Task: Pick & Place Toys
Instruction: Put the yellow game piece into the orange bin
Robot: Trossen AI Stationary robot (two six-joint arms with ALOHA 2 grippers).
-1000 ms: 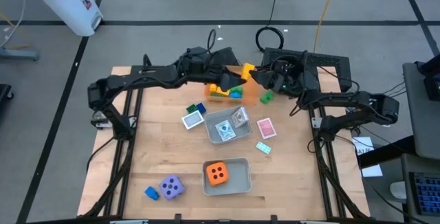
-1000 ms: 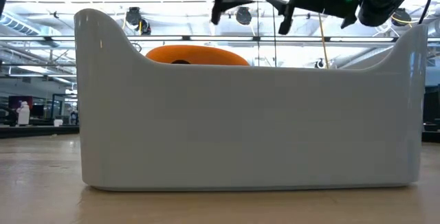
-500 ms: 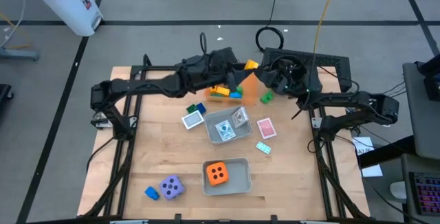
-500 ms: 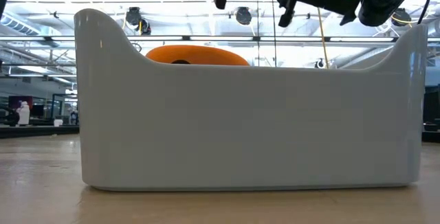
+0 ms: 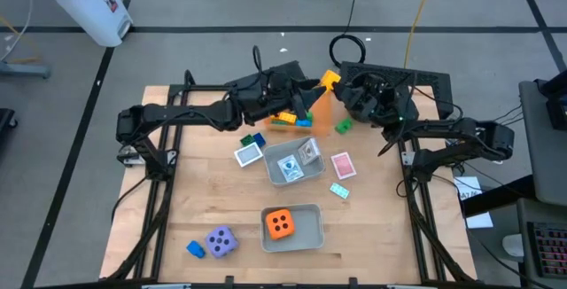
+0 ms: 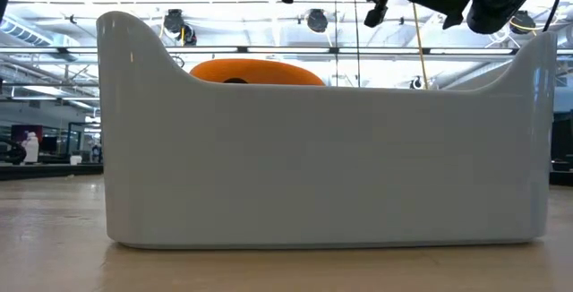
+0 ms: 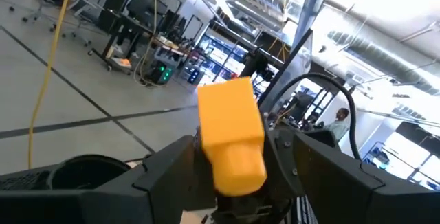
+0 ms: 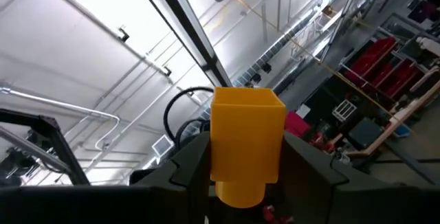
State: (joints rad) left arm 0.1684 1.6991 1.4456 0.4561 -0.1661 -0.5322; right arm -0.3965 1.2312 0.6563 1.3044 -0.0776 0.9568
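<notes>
A yellow brick (image 5: 330, 80) hangs high over the table's far middle, between my two grippers. My left gripper (image 5: 314, 89) reaches it from the table's left and my right gripper (image 5: 344, 90) from the right. Only my right gripper is shut on it, and both are tipped upward. Just below them, more bricks lie in the orange tray (image 5: 285, 126). Beside the tray on the tabletop are a green brick (image 5: 343, 126) and a blue and green pair (image 5: 254, 138). An orange die (image 5: 282, 224) sits in a grey tray. A purple die (image 5: 221, 241) and a blue brick (image 5: 195, 249) lie near the front. My left gripper has the yellow brick (image 7: 230, 117) between its two fingers, which flank the brick's rounded near end (image 7: 238, 168). It comes slanting up from the table's left. The brick is clear of the table. My right gripper pinches the same brick between its two fingers at the rounded stud end (image 8: 239, 186). It comes slanting steeply up from the table's right. The brick's open hollow end (image 8: 247, 99) points away from the fingers.
A clear grey tray (image 5: 275, 173) with cards sits mid-table. A white card (image 5: 248, 154), a pink card (image 5: 343, 165) and a teal card (image 5: 338, 190) lie around it. In the low view the grey tray's wall (image 6: 322, 167) hides most of the table.
Both grippers have tipped upward and risen together with the yellow brick. My left gripper has swung toward the table's right and rolled. The brick has gone a little toward the far right, staying clear of the table between both pairs of fingers.
</notes>
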